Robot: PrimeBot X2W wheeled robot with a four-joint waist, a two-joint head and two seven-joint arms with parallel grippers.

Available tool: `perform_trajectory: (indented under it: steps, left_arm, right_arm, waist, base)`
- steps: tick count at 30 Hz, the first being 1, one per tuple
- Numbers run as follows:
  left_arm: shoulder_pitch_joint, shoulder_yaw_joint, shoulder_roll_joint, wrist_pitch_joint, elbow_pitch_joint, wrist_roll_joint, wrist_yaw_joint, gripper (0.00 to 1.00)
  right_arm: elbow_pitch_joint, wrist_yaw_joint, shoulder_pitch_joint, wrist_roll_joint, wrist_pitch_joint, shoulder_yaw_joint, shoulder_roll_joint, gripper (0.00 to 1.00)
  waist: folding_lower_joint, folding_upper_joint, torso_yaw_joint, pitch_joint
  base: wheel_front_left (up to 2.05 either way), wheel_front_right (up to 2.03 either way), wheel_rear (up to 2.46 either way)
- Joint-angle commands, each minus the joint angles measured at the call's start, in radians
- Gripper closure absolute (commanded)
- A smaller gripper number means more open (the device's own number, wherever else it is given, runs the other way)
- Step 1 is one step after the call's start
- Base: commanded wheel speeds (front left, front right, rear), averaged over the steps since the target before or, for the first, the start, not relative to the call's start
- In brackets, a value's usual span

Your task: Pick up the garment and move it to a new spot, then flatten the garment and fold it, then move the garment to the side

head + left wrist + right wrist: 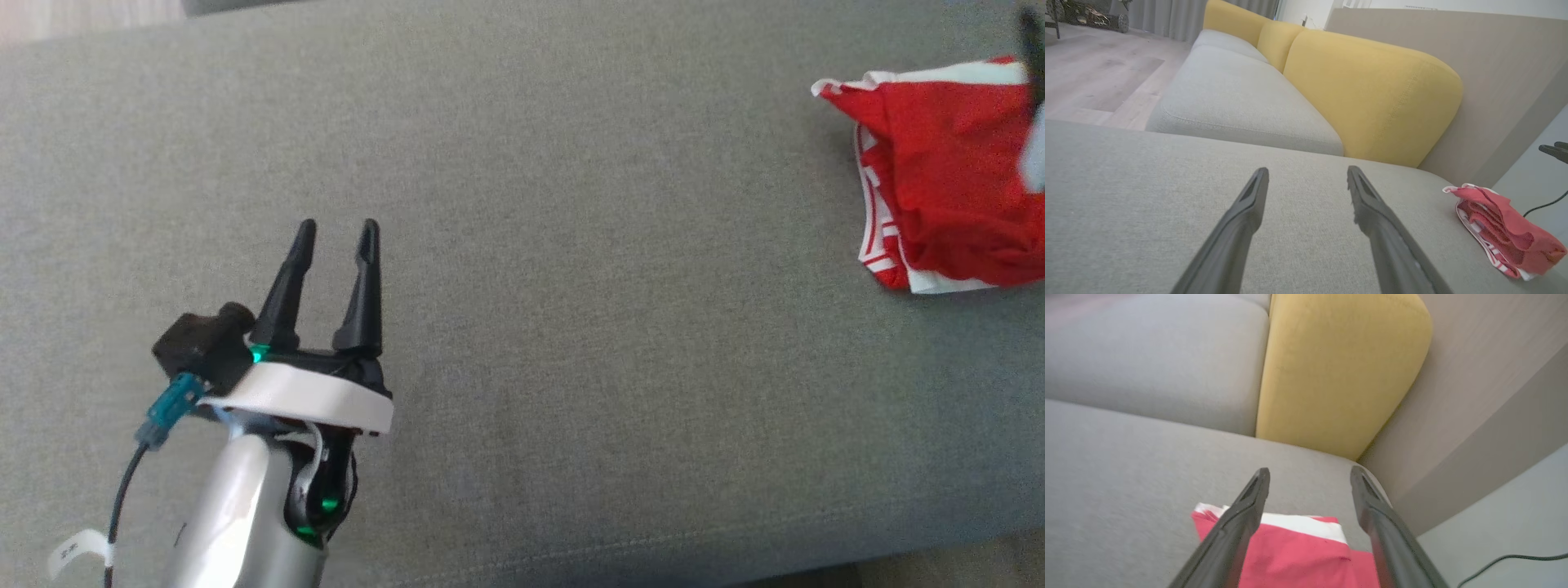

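The garment is red with white trim and lies bunched and folded on the grey sofa seat at the far right in the head view. It also shows at the right in the left wrist view as the garment. My left gripper hovers open over bare cushion far to its left, nothing between the fingers. In the right wrist view my right gripper stands open above the garment, its fingers apart and holding nothing. A blurred bit of the right arm shows at the head view's right edge.
The grey seat cushion spreads wide between the left gripper and the garment. A yellow back cushion and a beige panel stand behind. A dark cable shows against the pale wall to the right of the sofa.
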Motion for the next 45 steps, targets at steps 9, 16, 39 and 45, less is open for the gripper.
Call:
perform_trajectory:
  steps: [9,16,39,45]
  left_arm:
    - [0.044,0.081,0.003,-0.012,-0.064,-0.008,0.037,0.0]
    - [0.122,0.092,0.003,-0.012,-0.083,0.004,0.056,0.0]
    - [0.24,0.109,0.003,-0.012,-0.12,0.072,0.07,0.0]
    - [0.244,0.132,0.003,-0.012,-0.137,0.071,0.063,0.0]
  right_arm:
    - [-0.243,0.002,0.201,0.048,-0.186,-0.056,0.207,0.0]
    - [-0.344,0.002,0.427,-0.013,-0.319,-0.086,0.354,0.0]
    - [-0.375,0.002,0.725,-0.165,-0.506,-0.119,0.474,0.0]
    - [-0.369,0.002,0.722,-0.16,-0.514,-0.12,0.474,0.0]
  waist:
    - [0.0,-0.0001,0.022,-0.108]
    - [0.0,-0.0001,0.041,-0.167]
    - [0.0,-0.0001,0.042,-0.215]
    - [0.0,-0.0001,0.037,-0.214]
  base:
    - [0.0,0.0,0.0]
    - [0.0,0.0,0.0]
    - [0.0,0.0,0.0]
    - [0.0,0.0,0.0]
